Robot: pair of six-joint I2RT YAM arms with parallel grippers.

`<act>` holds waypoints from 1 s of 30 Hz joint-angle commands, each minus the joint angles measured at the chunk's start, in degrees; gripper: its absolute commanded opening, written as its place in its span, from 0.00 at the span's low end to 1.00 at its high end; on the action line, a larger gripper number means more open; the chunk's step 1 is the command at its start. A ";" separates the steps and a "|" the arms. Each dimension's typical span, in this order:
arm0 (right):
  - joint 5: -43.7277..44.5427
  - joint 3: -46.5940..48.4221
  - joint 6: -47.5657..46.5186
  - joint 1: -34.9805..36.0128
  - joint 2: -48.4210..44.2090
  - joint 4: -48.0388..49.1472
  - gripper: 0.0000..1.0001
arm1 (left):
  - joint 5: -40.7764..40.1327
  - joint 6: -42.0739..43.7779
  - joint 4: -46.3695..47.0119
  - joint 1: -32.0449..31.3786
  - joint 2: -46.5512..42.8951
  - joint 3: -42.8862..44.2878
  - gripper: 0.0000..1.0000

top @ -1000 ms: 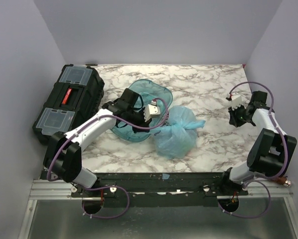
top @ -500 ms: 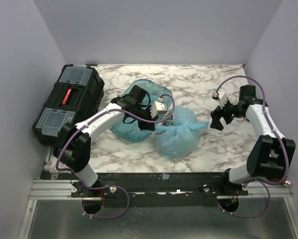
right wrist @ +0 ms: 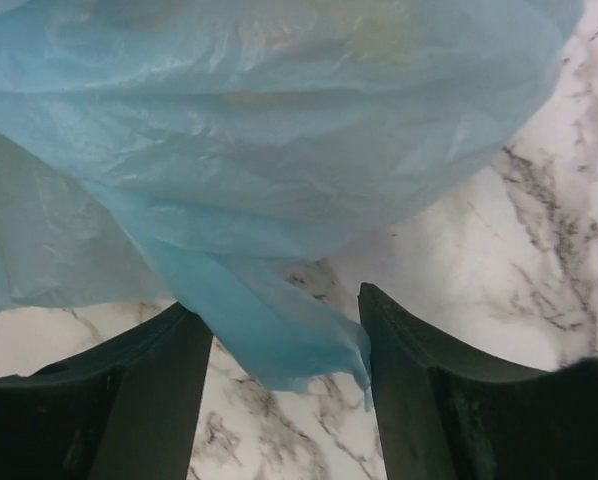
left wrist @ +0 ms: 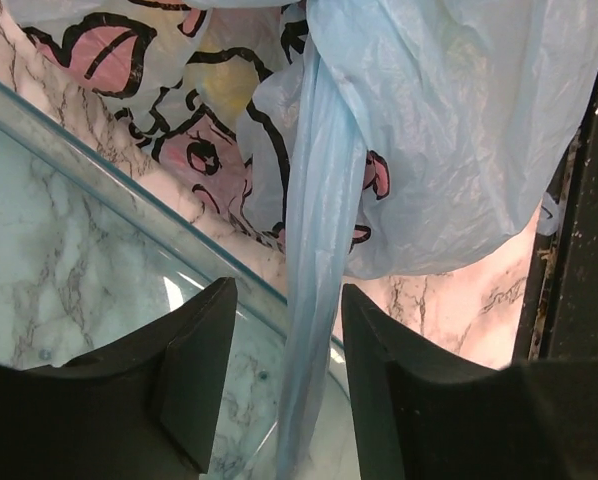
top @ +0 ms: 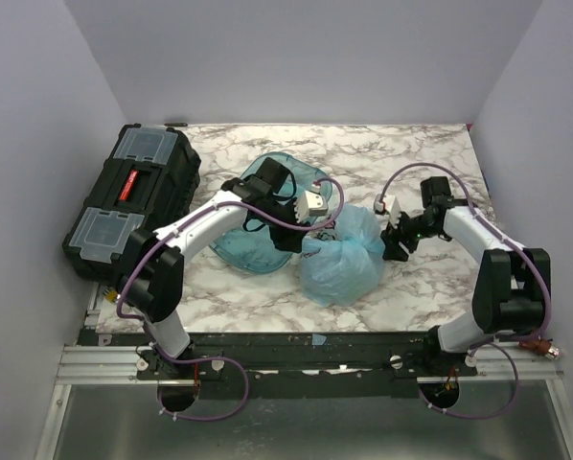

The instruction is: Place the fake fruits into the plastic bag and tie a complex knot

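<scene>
Loosening from its earlier clamp, your left gripper (left wrist: 287, 300) stands spread around one tail of the plastic bag (top: 342, 266), above the teal tray (top: 243, 257). The bag sits on the table (top: 411, 153), yellow showing inside. Your right gripper (right wrist: 279, 320), newly swung in, straddles the opposite tail, spread.

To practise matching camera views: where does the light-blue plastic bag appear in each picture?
Top external: plastic bag mid-table, right of teal tray.
Left wrist: bag fills top, strip between fingers.
Right wrist: bag fills top, tail between fingers.
Shared landmark: marble tabletop.
</scene>
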 commanded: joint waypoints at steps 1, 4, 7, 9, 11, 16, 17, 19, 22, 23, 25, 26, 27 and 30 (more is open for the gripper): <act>2.20 -2.75 -0.39 0.88 -0.86 3.62 0.54 | -2.79 3.87 -1.95 -0.76 0.12 -0.87 0.53; 3.23 -2.92 2.80 0.89 -1.91 5.92 0.28 | -3.33 5.41 -2.62 -1.63 0.29 -1.47 0.49; 5.26 -0.73 9.30 0.88 -2.29 7.80 0.01 | -2.55 5.63 -4.03 -2.36 -0.65 -0.59 0.20; 7.80 2.20 14.64 0.76 -2.25 8.63 0.01 | -0.45 5.71 -6.16 -2.57 -2.40 0.72 0.03; 9.43 5.48 19.48 -0.14 -1.97 9.51 0.01 | 2.53 6.21 -8.29 -2.55 -5.21 1.27 0.00; 12.37 14.48 29.14 -7.90 2.23 13.33 0.01 | 7.95 9.53 -10.26 -1.26 -14.34 -3.74 0.00; 12.36 16.31 30.24 -8.84 3.64 13.35 0.01 | 8.19 9.11 -9.24 -0.83 -15.15 -5.17 0.00; 11.47 18.33 30.41 -9.09 5.21 12.96 0.01 | 7.22 7.01 -6.50 -0.74 -14.63 -5.95 0.00; 10.10 19.11 34.02 -8.99 6.39 15.82 0.01 | 6.08 1.32 -2.60 -1.91 -10.13 -1.31 0.00; 10.69 20.15 34.61 -9.03 7.15 15.90 0.01 | 5.91 -1.37 -1.21 -2.06 -8.41 0.45 0.00; 13.49 22.15 35.18 -9.05 8.93 16.31 0.01 | 5.20 -5.64 1.28 -2.08 -5.34 3.84 0.00; 15.59 22.78 34.85 -9.13 9.74 16.88 0.01 | 4.98 -7.00 2.62 -2.10 -4.18 4.97 0.00; 17.17 22.89 34.44 -9.09 10.51 18.76 0.01 | 4.76 -8.17 3.47 -2.24 -2.99 5.63 0.00; 20.71 25.57 33.73 -9.11 15.50 21.24 0.01 | 4.35 -8.76 3.83 -4.30 0.40 7.81 0.00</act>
